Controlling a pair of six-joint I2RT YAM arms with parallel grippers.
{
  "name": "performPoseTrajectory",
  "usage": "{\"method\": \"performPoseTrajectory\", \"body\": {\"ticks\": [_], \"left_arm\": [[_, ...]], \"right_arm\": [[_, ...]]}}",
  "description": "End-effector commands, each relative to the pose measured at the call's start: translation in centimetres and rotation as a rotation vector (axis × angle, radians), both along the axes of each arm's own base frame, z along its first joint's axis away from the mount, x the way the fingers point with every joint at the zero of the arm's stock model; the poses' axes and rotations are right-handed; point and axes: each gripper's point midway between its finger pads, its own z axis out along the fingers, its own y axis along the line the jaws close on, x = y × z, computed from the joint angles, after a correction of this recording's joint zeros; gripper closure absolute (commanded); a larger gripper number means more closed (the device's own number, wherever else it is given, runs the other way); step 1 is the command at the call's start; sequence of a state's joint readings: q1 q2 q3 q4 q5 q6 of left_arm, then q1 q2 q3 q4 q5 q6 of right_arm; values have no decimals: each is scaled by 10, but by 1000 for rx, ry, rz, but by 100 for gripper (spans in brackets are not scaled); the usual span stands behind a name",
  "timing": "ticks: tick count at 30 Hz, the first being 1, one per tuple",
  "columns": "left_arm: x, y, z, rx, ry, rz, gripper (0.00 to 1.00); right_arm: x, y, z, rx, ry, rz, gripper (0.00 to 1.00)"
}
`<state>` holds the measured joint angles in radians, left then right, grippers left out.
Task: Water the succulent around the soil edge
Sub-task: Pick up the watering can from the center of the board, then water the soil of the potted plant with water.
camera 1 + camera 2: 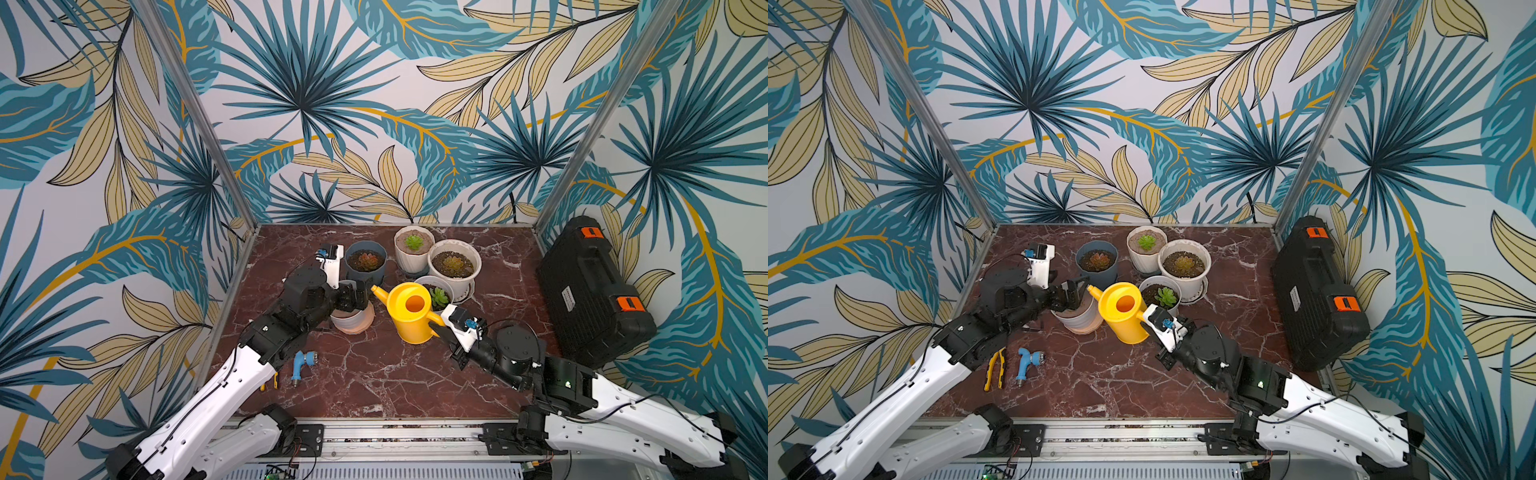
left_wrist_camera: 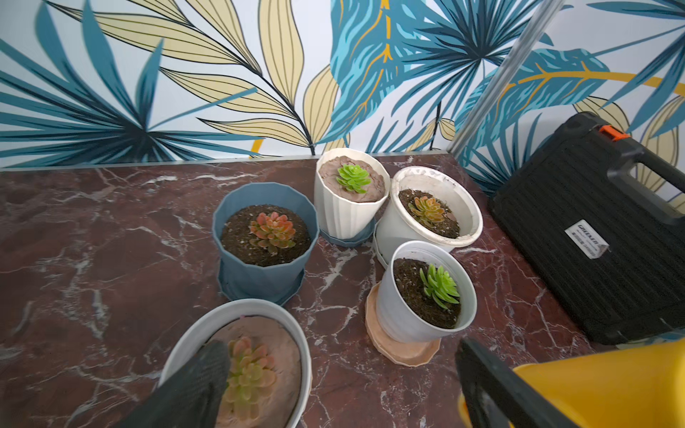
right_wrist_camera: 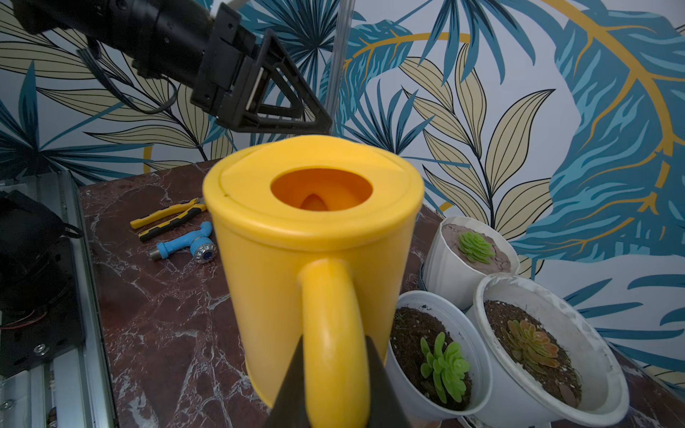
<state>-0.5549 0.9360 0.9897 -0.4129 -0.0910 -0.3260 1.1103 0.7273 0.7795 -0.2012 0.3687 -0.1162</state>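
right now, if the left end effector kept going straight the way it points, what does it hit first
Probably the small white pot on its beige saucer: the open left end effector aims there. The yellow watering can sits close by one finger and might brush it; depth is unclear.

Watering can (image 1: 409,313): bright yellow all over, with a deeper orange cast inside the fill hole.
Table (image 1: 374,386): dark red-brown marble with thin white veins.
Walls (image 1: 374,104): pale ground with big tropical leaves in teal, dark blue and beige with black ribs, on gold stems.
Slate-blue pot (image 1: 376,272) has a red-orange rosette (image 1: 365,260).
Ribbed white pot (image 1: 409,262) has a lime-green rosette (image 1: 414,242).
Case (image 1: 590,291): black with orange latches.
Hose nozzle (image 1: 302,365): light blue.
Pliers (image 1: 994,368): yellow and black.
My arms (image 1: 232,382): white shells with black joints.
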Motion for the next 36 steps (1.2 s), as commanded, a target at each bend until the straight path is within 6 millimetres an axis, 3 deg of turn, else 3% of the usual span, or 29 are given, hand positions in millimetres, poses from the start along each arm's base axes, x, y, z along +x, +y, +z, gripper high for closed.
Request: {"method": "performPoseTrajectory", "body": {"ticks": [1,5,10,14,19,25,36], "left_arm": [[-11,23,25,60,-49,45,0],[-31,31,38,86,-93,10,0],[-56,32,39,113,-121,-74,0],[-69,36,26,130,-149,-101,0],[-80,40,7,176,-169,-135,0],[-97,43,-11,156,-171,-169,0],[-109,45,-5,114,-220,-184,0]], "right_arm": [[4,-19,23,72,-36,-78,100],[13,-44,31,16,-63,-194,100],[34,-82,44,-133,-113,-400,100],[47,-109,52,-157,-89,-476,100],[64,-136,38,-287,31,-531,100],[68,-148,30,-394,136,-528,100],[83,-134,7,-405,276,-472,100]]}}
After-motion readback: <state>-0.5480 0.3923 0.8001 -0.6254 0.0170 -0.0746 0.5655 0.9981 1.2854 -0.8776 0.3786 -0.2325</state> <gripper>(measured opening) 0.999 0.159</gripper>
